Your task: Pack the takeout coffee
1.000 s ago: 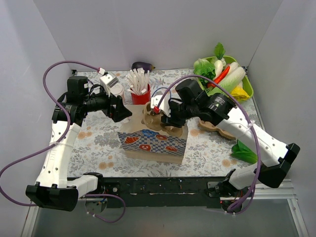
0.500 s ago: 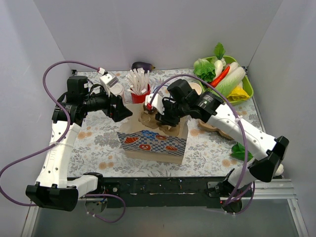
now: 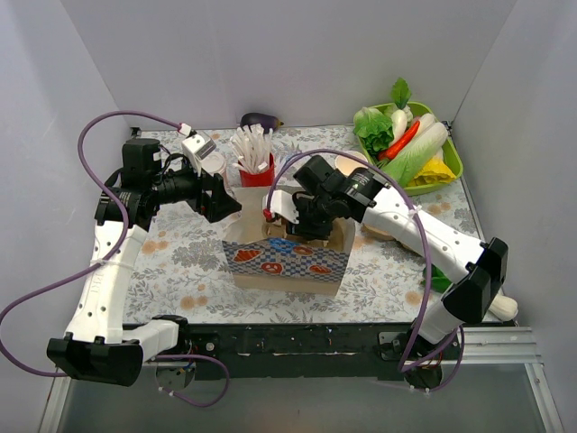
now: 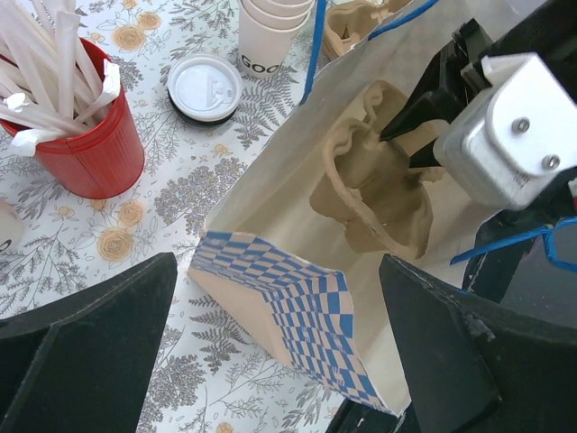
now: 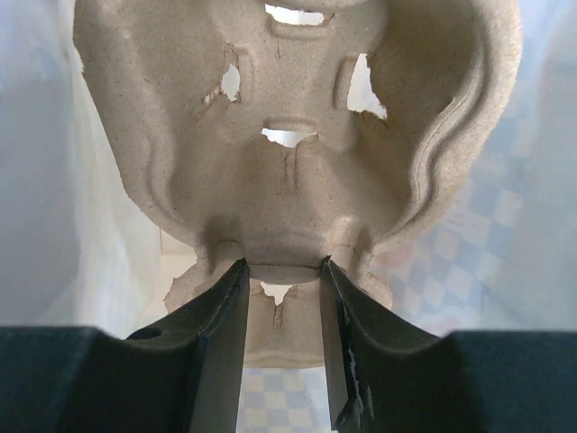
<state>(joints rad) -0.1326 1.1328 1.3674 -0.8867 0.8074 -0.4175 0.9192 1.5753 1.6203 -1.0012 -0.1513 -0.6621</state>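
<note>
The takeout coffee [image 4: 205, 87] shows only in the left wrist view, from above, as a round white lid between the red cup and the cup stack. A paper bag [image 3: 288, 262] with blue checks stands open mid-table, also in the left wrist view [image 4: 297, 280]. My right gripper [image 3: 293, 216] reaches into it, shut [image 5: 281, 266] on a ridge of a brown pulp cup carrier [image 5: 288, 135], which shows inside the bag [image 4: 379, 189]. My left gripper [image 3: 221, 198] is open, its fingers wide either side of the bag's corner [image 4: 278, 271].
A red cup of white sticks [image 3: 256, 171] stands behind the bag, and shows in the left wrist view [image 4: 77, 135]. A stack of lidless cups [image 4: 275, 27] is beside the lid. A green tray of vegetables [image 3: 448, 162] is back right, an eggplant [image 3: 260, 119] at the back, more pulp carriers [image 3: 383, 233] on the right.
My right gripper has moved down, lowering the pulp carrier into the bag. The bag has shifted slightly. The left arm has not moved.
</note>
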